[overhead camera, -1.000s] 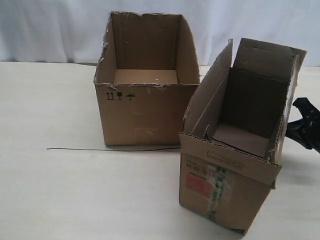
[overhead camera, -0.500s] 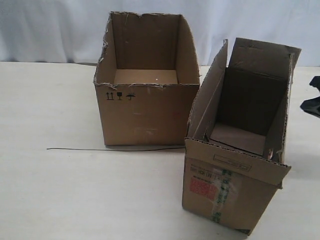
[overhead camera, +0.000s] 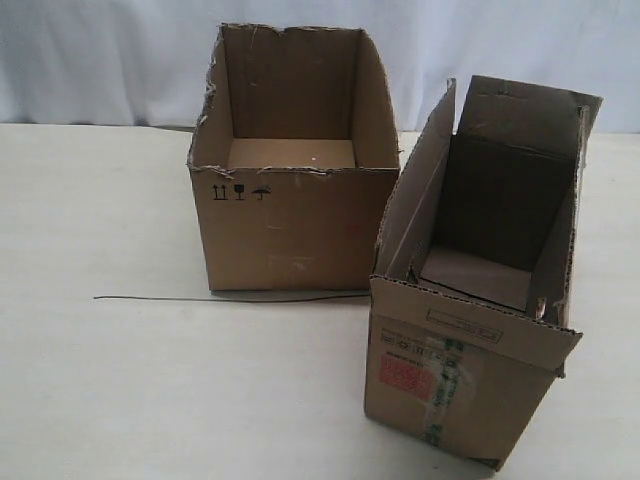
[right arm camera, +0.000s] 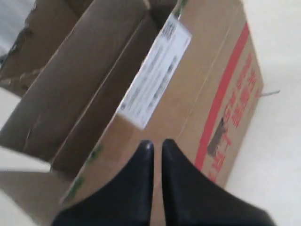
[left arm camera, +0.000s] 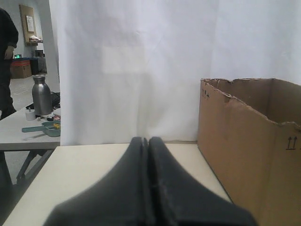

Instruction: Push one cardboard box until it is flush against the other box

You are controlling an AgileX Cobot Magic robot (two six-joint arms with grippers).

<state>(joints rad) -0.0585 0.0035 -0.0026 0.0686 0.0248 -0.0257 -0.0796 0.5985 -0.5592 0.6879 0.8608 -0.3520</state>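
The narrow cardboard box [overhead camera: 470, 390], with upright flaps, a red label and green tape, stands at the front right of the table. It is angled, and its left flap leans close to the right front corner of the wider torn-edged box [overhead camera: 290, 230]. Neither gripper shows in the exterior view. My left gripper [left arm camera: 148, 140] is shut and empty, low over the table, with the wider box [left arm camera: 244, 146] beside it. My right gripper [right arm camera: 156, 143] is shut and empty. It hovers near the narrow box's outer side [right arm camera: 207, 84], by the white sticker [right arm camera: 155, 75] and red stripe [right arm camera: 225, 89].
A thin dark wire [overhead camera: 200, 297] lies on the table in front of the wider box. A white curtain hangs behind the table. In the left wrist view a second table beyond the edge carries a metal bottle [left arm camera: 41, 95].
The right gripper drew back and left the exterior view at the right edge. The narrow box swung slightly a second ago and has stood still since.
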